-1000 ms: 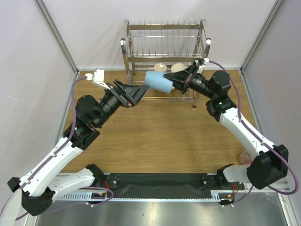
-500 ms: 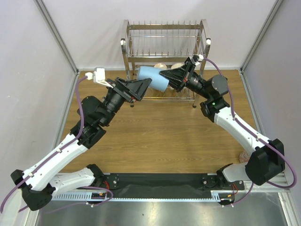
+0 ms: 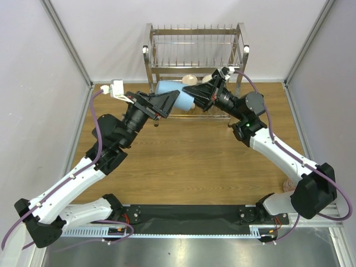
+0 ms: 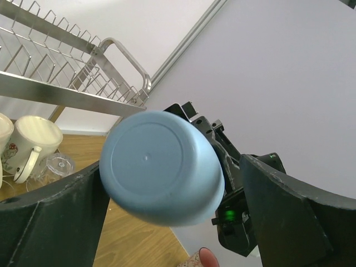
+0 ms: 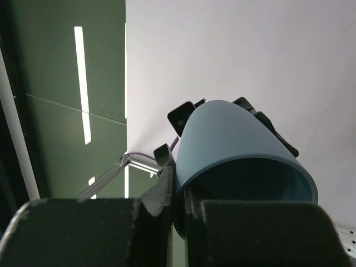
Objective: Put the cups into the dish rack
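Our right gripper pinches the rim of the light blue plastic cup, holding it sideways in the air before the lower tier of the shiny steel wire dish rack. Our left gripper stands wide open, its fingers straddling the cup's base.

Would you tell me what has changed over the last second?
The right hand carried the blue cup leftward before the rack, and the left hand advanced to meet it, its open fingers now flanking the cup's base. Rack and mugs stayed put.

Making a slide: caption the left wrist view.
Light blue cup, base-on, inside the open left gripper; dish rack behind.
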Controlling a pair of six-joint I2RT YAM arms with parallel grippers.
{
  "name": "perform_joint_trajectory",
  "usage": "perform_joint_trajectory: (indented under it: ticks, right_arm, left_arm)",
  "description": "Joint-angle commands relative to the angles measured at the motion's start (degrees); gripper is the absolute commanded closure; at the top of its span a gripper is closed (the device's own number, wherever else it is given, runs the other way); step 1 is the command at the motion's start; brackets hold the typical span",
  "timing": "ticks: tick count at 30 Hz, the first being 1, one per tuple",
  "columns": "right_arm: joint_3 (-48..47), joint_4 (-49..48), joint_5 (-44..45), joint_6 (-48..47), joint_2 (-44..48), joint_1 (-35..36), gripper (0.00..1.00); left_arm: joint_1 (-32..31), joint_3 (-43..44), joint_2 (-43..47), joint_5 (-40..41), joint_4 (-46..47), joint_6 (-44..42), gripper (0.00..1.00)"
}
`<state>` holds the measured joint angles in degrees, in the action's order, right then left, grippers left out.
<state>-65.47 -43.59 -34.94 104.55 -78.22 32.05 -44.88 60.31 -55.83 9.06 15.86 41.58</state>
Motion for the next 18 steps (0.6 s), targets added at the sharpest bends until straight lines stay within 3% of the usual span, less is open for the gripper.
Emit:
perform_joint_trajectory:
  ticks: [1,4,7,14,17,18]
  right_arm:
    - [-0.27,-5.10,1.10,0.04,-0.10,1.43,1.00]
    - [0.17,-4.57,1.28,-0.84,0.52,2.13,1.00]
    - [-0.01,-1.50,0.93,-3.21,1.31,2.40,1.00]
    - [1.49,0.44,1.10,-4.53,2.36,2.66,1.00]
    - [1.75,0.96,0.84,-4.71,2.45,3.02,1.00]
    - [1.75,1.40,0.58,-5.14,2.45,3.02,1.00]
  left_arm:
    - [-0.12,0.68,0.29,-1.06,3.65,0.34,0.04]
    - [0.06,0.07,0.55,-1.94,5.40,1.57,0.13]
    - [0.06,-0.72,0.73,-2.55,5.59,3.15,0.28]
    - [0.15,-2.75,2.57,-2.38,6.03,5.26,0.43]
    - [0.32,-2.75,2.75,-2.47,6.29,5.53,0.54]
    - [0.41,-2.66,2.66,-2.64,6.38,5.53,0.65]
